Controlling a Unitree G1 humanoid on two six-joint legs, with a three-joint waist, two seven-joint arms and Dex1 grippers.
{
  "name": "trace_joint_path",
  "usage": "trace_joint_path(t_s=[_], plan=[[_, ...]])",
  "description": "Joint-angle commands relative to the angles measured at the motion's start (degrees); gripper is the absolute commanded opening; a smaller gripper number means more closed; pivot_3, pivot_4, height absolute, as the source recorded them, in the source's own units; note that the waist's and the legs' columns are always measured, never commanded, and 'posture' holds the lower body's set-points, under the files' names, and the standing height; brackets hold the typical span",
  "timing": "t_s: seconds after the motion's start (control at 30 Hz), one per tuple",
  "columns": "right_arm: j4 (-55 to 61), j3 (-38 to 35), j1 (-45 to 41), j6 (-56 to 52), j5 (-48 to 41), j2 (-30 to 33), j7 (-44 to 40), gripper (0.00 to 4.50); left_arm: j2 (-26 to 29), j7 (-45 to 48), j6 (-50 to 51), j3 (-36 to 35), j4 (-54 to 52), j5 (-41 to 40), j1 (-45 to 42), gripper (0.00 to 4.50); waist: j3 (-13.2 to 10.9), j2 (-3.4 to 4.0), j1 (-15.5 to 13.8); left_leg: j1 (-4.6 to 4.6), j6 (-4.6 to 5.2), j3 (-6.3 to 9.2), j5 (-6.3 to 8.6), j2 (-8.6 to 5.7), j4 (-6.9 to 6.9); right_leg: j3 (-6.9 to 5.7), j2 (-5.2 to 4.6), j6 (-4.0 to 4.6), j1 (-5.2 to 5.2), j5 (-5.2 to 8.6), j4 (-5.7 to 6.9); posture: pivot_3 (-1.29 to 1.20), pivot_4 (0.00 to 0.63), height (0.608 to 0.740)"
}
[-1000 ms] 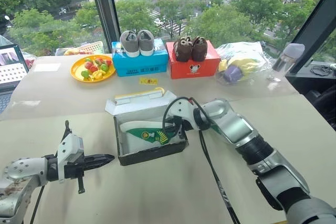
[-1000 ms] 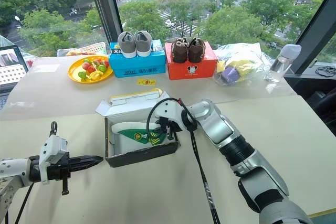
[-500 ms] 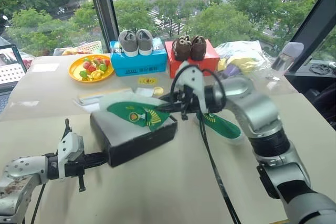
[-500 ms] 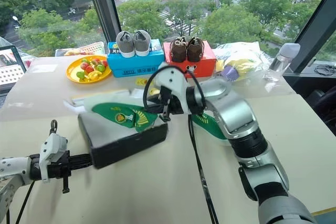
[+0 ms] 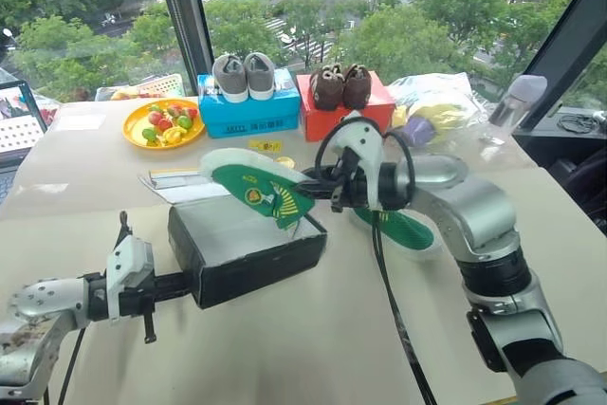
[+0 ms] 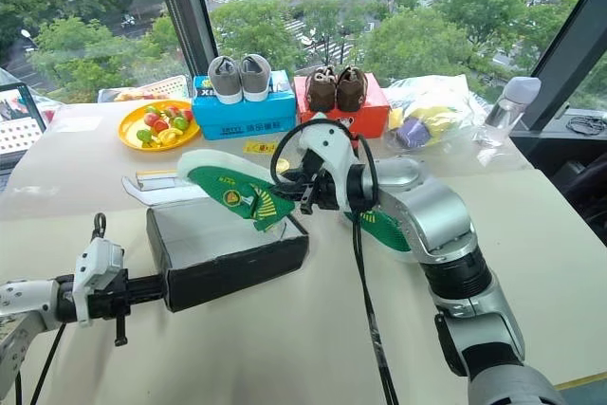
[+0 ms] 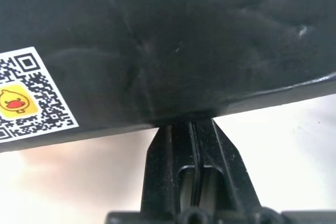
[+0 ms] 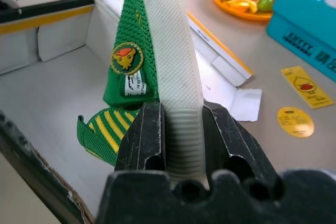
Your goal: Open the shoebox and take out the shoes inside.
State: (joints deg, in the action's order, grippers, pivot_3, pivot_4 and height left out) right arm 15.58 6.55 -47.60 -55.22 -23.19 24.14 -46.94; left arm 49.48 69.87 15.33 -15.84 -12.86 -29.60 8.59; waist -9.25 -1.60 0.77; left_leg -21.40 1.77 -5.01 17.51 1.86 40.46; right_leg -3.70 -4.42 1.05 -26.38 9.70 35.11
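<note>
The shoebox [image 5: 254, 267], black-sided and white inside, stands open at the table's middle. Its lid [image 5: 182, 184] lies flat behind it. My right gripper [image 8: 181, 113] is shut on the white sole of a green shoe [image 5: 254, 189]. It holds that shoe tilted in the air over the box's right part. A second green shoe [image 5: 403, 228] lies on the table right of the box, under my right arm. My left gripper [image 5: 183, 282] is shut and empty, and its tips touch the box's left wall [image 7: 157, 51].
Along the window stand a blue box with grey shoes [image 5: 251, 111] and a red box with brown shoes [image 5: 334, 113]. A yellow fruit plate [image 5: 166, 126] and a laptop [image 5: 19, 122] are at the far left. A plastic bag [image 5: 434, 111] and a bottle [image 5: 517, 101] are at the far right.
My right gripper has lifted a green shoe out of the box and turned. The box has slid left and rotated against my left gripper. Another green shoe now lies right of the box.
</note>
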Motion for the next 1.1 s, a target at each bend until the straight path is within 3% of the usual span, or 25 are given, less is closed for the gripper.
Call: trace_joint_path(t_s=[0.03,0.27,0.47,0.63,0.7,0.87,0.97,1.1], plan=[[2.56,-10.96,-2.96,-5.44,-7.89,0.82,1.82,0.62,1.87,1.69,0.53,-2.8,-0.8,-1.57,1.03,0.0,0.0,0.0,-0.03,-0.01,0.01,0.0,0.0,0.0,0.0,0.0,-0.01,0.0,0.0,0.0,-0.01,0.0,0.15,0.731],[3.63,-13.99,-2.14,-9.38,-12.58,5.08,3.29,0.62,4.55,5.79,-2.72,-11.05,3.23,0.24,9.27,0.0,-0.02,0.02,0.35,0.02,0.05,-0.05,0.04,0.02,-0.13,0.01,-0.01,0.0,-0.03,0.01,-0.09,0.0,0.15,0.731],[3.85,-15.36,-1.02,-12.08,-16.92,4.66,5.19,0.62,4.08,5.63,-2.7,-13.29,1.13,-0.08,12.05,0.0,-0.06,0.09,0.07,0.01,0.02,-0.03,0.01,0.02,-0.15,0.02,-0.01,0.04,-0.06,0.04,-0.05,0.0,0.15,0.731],[3.86,-30.19,5.82,-34.11,-38.39,9.67,2.36,0.62,3.97,5.63,-0.42,-16.54,-4.64,-3.24,14.48,0.0,-0.06,0.07,-0.91,-0.03,0.09,0.07,0.06,0.01,-0.15,-0.03,-0.06,0.01,0.01,0.05,-0.13,0.0,0.15,0.731],[-0.92,-33.96,9.57,-37.15,-51.13,15.33,3.27,0.62,4.31,5.99,1.35,-18.58,-6.46,-5.39,14.91,0.0,-0.07,0.08,-1.24,-0.13,0.17,0.06,0.11,-0.01,-0.14,-0.03,-0.09,0.01,-0.03,0.05,-0.17,0.0,0.15,0.731],[-3.49,-33.8,24.63,-37.28,-62.99,28.56,4.25,0.62,4.8,6.14,5.26,-21.59,-8.74,-9.82,14.25,0.0,-0.1,0.1,-1.21,-0.03,0.27,0.04,0.19,-0.03,-0.15,0.01,-0.08,-0.08,0.06,0.11,-0.25,0.0,0.15,0.731],[-3.57,-32.03,30.32,-36.77,-65.22,28.97,6.01,0.62,4.64,5.67,5.7,-20.95,-8.86,-9.55,13.61,0.0,-0.1,0.09,-0.86,0.18,0.26,-0.04,0.19,0.06,-0.16,0.2,0.07,-0.5,0.16,0.39,-0.17,0.0,0.15,0.731],[-9.88,-27.06,30.49,-35.85,-64.52,25.92,10.61,0.62,4.83,4.75,6.49,-19.69,-9.61,-9.59,12.39,0.0,-0.12,0.08,-0.41,0.27,0.19,-0.24,0.13,0.06,-0.14,0.55,0.15,-0.52,0.24,0.37,-0.04,0.0,0.15,0.731]])
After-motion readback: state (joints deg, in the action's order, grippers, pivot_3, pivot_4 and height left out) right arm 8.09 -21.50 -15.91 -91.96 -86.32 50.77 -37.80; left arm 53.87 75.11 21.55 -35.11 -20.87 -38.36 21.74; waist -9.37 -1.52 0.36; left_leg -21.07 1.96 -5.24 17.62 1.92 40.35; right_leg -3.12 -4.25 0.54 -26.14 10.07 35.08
